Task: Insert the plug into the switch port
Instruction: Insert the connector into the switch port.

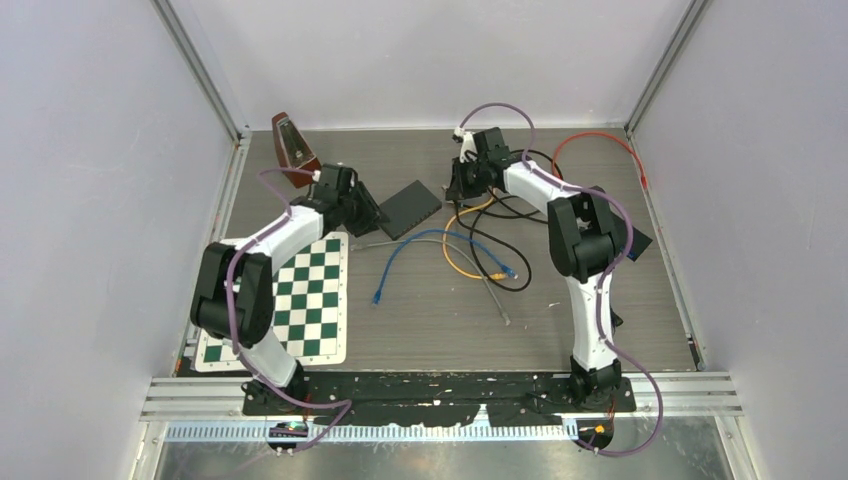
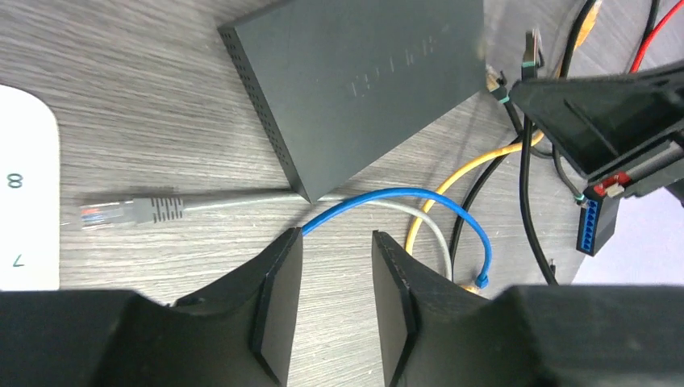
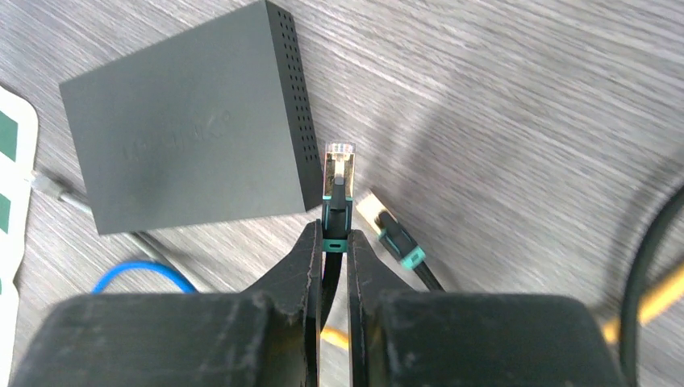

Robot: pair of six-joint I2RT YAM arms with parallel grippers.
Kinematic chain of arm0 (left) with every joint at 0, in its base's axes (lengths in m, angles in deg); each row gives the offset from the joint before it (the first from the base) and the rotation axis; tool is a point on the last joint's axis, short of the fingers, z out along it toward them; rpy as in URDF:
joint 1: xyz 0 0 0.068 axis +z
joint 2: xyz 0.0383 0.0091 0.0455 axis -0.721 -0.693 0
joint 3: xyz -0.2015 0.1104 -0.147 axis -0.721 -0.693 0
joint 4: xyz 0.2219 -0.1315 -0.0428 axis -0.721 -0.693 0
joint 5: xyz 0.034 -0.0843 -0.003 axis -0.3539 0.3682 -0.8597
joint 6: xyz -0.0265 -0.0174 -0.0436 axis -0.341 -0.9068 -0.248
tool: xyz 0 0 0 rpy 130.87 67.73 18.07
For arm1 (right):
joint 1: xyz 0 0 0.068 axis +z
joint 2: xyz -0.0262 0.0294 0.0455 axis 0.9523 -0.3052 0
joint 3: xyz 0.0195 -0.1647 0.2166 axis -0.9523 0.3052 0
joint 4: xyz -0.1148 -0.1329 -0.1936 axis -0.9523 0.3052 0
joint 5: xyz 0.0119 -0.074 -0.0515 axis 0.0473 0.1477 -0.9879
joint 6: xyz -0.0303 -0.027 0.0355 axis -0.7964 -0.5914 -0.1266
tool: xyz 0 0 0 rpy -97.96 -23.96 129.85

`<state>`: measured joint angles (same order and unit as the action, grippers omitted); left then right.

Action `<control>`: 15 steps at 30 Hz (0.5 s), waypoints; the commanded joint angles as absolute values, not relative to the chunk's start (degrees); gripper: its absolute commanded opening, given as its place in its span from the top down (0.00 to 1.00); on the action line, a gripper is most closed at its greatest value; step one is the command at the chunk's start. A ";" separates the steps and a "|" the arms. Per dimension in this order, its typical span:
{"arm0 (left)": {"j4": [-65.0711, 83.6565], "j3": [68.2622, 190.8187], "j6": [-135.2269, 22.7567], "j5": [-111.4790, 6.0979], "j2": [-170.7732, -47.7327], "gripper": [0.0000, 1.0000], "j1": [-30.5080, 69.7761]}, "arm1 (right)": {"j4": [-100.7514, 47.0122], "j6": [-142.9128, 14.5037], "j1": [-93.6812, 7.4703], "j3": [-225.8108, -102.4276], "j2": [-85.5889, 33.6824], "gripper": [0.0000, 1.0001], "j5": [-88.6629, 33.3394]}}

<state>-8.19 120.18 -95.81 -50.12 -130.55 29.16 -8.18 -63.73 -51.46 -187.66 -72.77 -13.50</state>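
Observation:
The dark grey switch (image 1: 410,208) lies flat on the table, also in the left wrist view (image 2: 363,81) and the right wrist view (image 3: 189,157). My right gripper (image 3: 333,234) is shut on the black cable with a teal collar, and its clear plug (image 3: 339,153) points up beside the switch's perforated side (image 3: 294,105). The port face is hidden. In the top view the right gripper (image 1: 462,180) hovers just right of the switch. My left gripper (image 2: 335,242) is open and empty over bare table, near the switch's front corner; in the top view it (image 1: 368,212) is left of the switch.
A grey cable with a grey plug (image 2: 133,211) lies left of the switch. Blue (image 1: 400,255), yellow (image 1: 455,255), black and red (image 1: 590,140) cables are tangled in the middle and right. A second teal-collared plug (image 3: 395,234) lies on the table. A checkerboard mat (image 1: 305,300) is at left.

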 commanded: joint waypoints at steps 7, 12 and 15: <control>-13.84 132.75 -85.23 -49.36 -136.87 0.55 34.71 | -11.64 -80.91 -44.55 -174.14 -58.14 0.95 -27.59; -15.77 144.94 -82.40 -43.40 -147.11 0.54 36.65 | -11.53 -81.45 -39.61 -172.37 -58.91 0.95 -35.75; -18.35 152.85 -81.61 -40.90 -152.83 0.54 37.11 | -9.69 -79.93 -38.86 -174.16 -60.58 0.95 -39.66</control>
